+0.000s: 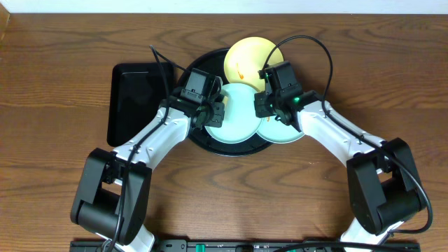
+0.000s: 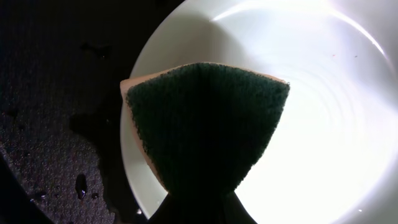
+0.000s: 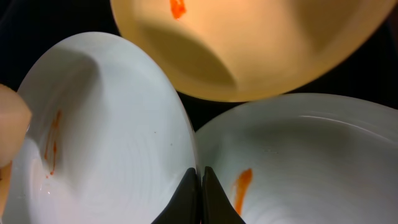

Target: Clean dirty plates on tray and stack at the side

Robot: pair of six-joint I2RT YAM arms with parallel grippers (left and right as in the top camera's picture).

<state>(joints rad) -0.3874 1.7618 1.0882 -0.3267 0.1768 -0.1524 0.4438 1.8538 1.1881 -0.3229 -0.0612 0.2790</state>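
Blk tray [image 1: 234,151] holds 2 mint plates [image 1: 241,115], 1 smeared yellow plate [image 1: 252,59].

The overhead camera is looking straight down from high above, taking in the table [image 1: 56,70] and the whole black tray [image 1: 210,61]. The left wrist camera is peering down from very close at a sponge [image 2: 205,124] over the middle green plate [image 2: 329,124]. The right wrist camera is sitting equally close where the yellow plate [image 3: 249,43] is meeting two green ones, and every view is sharing that middle plate.
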